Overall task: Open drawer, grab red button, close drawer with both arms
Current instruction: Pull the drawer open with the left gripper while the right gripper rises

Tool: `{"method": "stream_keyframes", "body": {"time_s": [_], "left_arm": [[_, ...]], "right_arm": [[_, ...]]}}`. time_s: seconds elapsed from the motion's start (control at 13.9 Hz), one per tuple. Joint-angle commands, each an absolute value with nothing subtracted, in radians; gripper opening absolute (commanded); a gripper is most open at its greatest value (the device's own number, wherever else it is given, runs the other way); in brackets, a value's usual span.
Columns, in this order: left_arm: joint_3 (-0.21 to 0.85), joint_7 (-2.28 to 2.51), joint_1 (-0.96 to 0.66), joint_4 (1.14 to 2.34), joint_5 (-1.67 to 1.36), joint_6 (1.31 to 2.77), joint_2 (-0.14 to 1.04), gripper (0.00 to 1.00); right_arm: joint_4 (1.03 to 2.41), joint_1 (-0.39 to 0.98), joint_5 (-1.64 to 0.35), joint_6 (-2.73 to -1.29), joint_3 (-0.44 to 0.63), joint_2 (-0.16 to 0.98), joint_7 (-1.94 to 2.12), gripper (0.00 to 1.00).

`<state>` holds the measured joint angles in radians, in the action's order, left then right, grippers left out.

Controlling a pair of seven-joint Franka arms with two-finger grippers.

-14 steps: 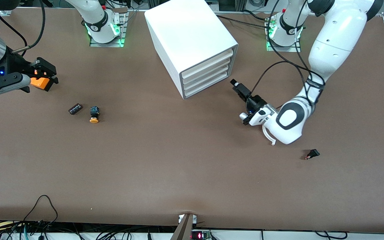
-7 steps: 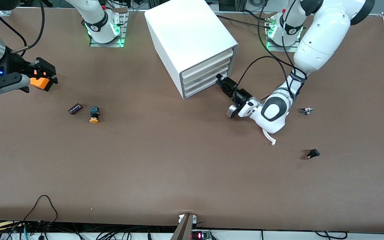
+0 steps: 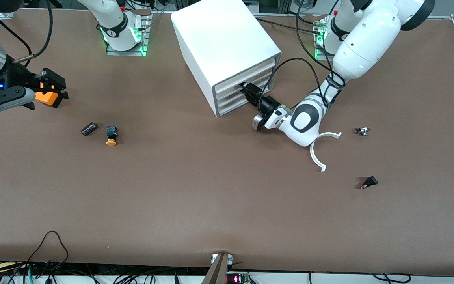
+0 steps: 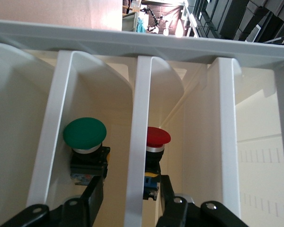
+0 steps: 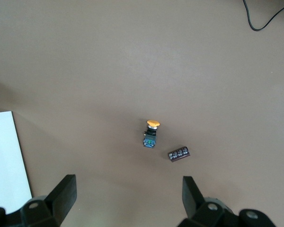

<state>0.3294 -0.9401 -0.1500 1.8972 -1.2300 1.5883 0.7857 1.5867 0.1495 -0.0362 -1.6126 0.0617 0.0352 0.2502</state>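
Against the front of the white box-shaped cabinet (image 3: 227, 51), the left gripper (image 3: 250, 91) has its black fingers (image 4: 92, 198) partly drawn in, straddling the cream-white lip of one shallow drawer (image 4: 135, 142) without yet clamping it. Four such drawers sit stacked in the cabinet. Through the left wrist view two push buttons show inside, in neighbouring drawers: one round green-capped button (image 4: 84, 134) and the round red-capped button (image 4: 157, 137) on its black-and-blue body.

Over the right arm's end of the table (image 3: 211, 197), the right gripper (image 3: 51, 91) waits with nothing between its widely spread fingers. Below it lie one orange-yellow-capped button (image 3: 111, 136) and, just beside, one small dark cylinder (image 3: 89, 129).

Toward the left arm's end lie one white curved plastic strip (image 3: 318, 152), one small metal fitting (image 3: 363, 131) and one small black switch (image 3: 369, 182), well apart. The broad brown stretch nearest the front camera is bare.
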Motion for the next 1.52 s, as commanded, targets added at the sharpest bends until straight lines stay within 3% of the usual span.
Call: {"method": "stream_keyframes", "body": {"time_s": [0.0, 0.14, 0.29, 0.72, 1.08, 1.44], "left_arm": [[0.327, -0.966, -0.149, 1.939, -1.259, 1.606, 0.746, 0.30], [0.327, -0.966, -0.149, 1.939, -1.259, 1.606, 0.746, 0.14], [0.327, -0.954, -0.149, 1.934, -1.255, 1.608, 0.746, 0.08], [0.319, -0.858, -0.143, 1.872, -1.192, 1.603, 0.755, 0.05], [0.310, -0.809, -0.129, 1.801, -1.137, 1.589, 0.787, 0.05], [0.288, -0.723, -0.095, 1.684, -1.048, 1.490, 0.824, 0.05]], "right_arm": [[1.560, 0.138, -0.040, -1.606, 0.052, 0.049, 0.247, 0.99], [1.542, 0.138, -0.040, -1.615, 0.052, 0.058, 0.252, 0.99], [1.514, 0.138, -0.043, -1.614, 0.052, 0.077, 0.245, 0.99], [1.514, 0.137, -0.055, -1.671, 0.055, 0.123, 0.264, 0.99], [1.520, 0.156, -0.044, -1.565, 0.049, 0.138, 0.265, 0.99], [1.519, 0.187, -0.055, -1.563, 0.048, 0.153, 0.265, 0.99]]}}
